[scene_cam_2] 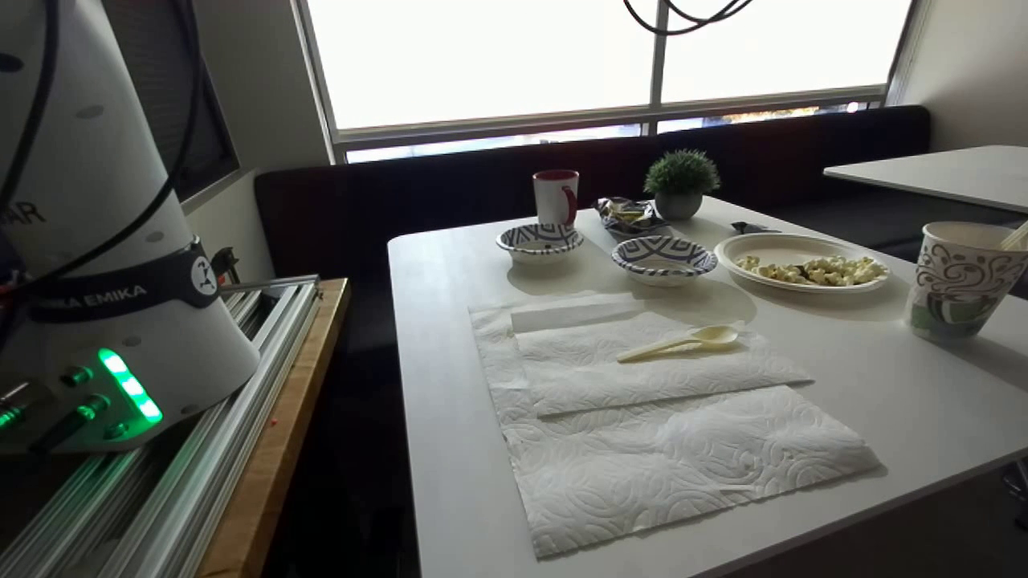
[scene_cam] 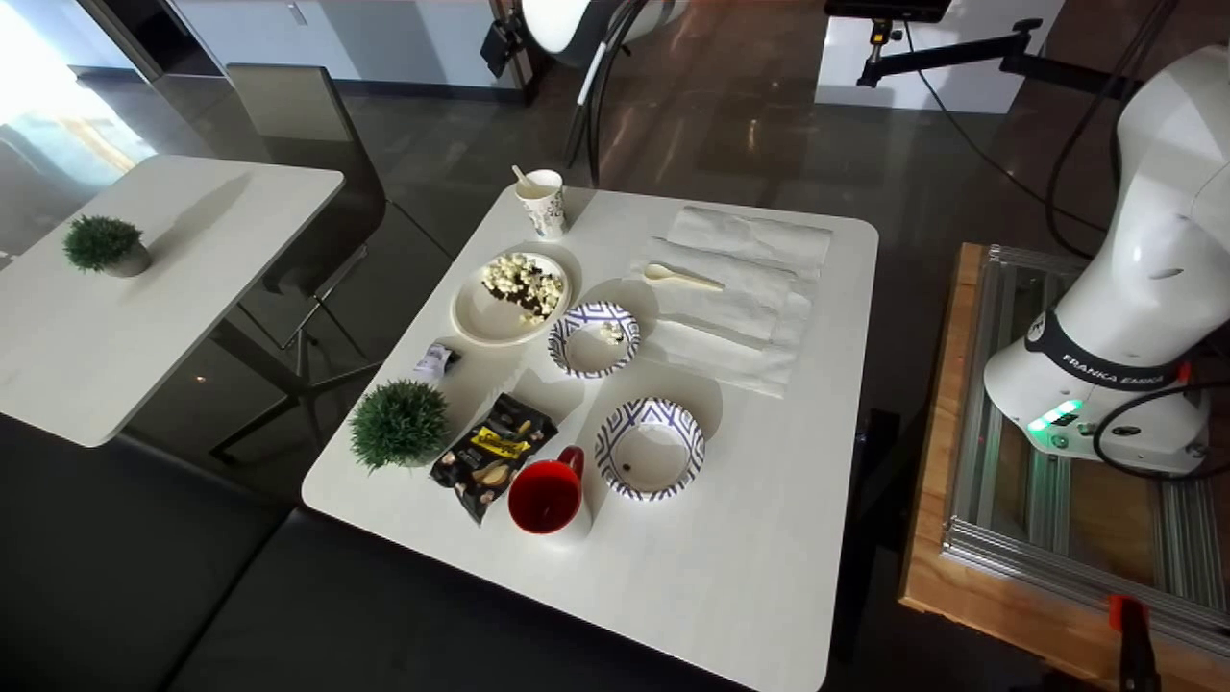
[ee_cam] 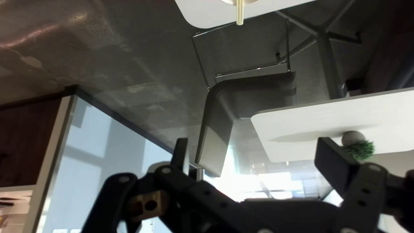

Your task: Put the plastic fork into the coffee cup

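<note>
The coffee cup (scene_cam: 544, 210) is a tall white paper cup with a printed pattern. It stands upright at a table corner, and also shows in an exterior view (scene_cam_2: 956, 289). A pale plastic utensil handle (scene_cam: 523, 177) leans out over its rim, also in an exterior view (scene_cam_2: 1016, 237) and at the top of the wrist view (ee_cam: 240, 13). Its lower end is hidden inside the cup, so I cannot tell whether it is the plastic fork. No tines show anywhere. My gripper (ee_cam: 254, 152) is open and empty in the wrist view, apart from the cup; it is visible at the top of one exterior view.
A cream spoon (scene_cam: 680, 278) lies on paper towels (scene_cam_2: 691, 449). Two patterned bowls (scene_cam: 594, 363) (scene_cam: 650, 490), a popcorn plate (scene_cam: 476, 312), a red-lined mug (scene_cam: 574, 527), a black snack bag (scene_cam: 495, 452) and a potted plant (scene_cam: 399, 423) stand on the table (scene_cam: 730, 577).
</note>
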Motion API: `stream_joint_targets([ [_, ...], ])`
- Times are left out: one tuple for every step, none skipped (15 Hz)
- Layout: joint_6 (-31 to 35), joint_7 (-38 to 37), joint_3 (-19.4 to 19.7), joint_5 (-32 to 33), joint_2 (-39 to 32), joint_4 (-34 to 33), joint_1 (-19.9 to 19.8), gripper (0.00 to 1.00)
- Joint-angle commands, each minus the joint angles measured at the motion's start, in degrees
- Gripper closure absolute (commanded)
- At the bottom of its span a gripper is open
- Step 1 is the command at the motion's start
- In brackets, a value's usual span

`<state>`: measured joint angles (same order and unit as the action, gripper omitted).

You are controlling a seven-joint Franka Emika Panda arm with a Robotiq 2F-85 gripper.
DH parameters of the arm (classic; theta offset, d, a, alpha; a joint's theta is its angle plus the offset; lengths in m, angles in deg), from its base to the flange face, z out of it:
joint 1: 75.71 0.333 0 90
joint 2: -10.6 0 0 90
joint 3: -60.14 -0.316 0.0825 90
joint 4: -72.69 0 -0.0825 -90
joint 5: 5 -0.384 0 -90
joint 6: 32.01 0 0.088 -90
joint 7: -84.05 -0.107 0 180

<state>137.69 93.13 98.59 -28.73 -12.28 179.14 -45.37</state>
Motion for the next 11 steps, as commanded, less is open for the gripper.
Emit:
stream_joint_targets([
  [-4.9, 15.0, -5.7, -3.4, 14.3, 8.7, -3.7, 0.00],
  [-6.3, 18.7, -7.0, -4.9, 17.4, 10.2, -5.1, 0.00],
  [-6.7, 22.3, -9.1, -7.1, 20.3, 12.2, -6.8, 0.00],
  [-8.3, 26.1, -9.9, -9.9, 22.3, 13.4, -7.5, 0.00],
  [-9.6, 30.1, -10.7, -14.0, 22.9, 14.0, -7.8, 0.00],
  [-10.0, 34.1, -11.7, -19.2, 23.0, 14.9, -7.5, 0.00],
  [-9.8, 37.0, -12.8, -24.0, 24.2, 17.2, -6.8, 0.00],
  [-9.6, 30.9, -10.2, -17.2, 21.1, 12.7, -7.0, 0.00],
  [-9.7, 33.5, -11.3, -20.1, 22.0, 14.3, -6.9, 0.00],
  [-9.7, 34.5, -12.0, -21.4, 22.3, 15.3, -6.7, 0.00],
  [-9.7, 34.6, -12.5, -21.6, 22.4, 15.8, -6.7, 0.00],
])
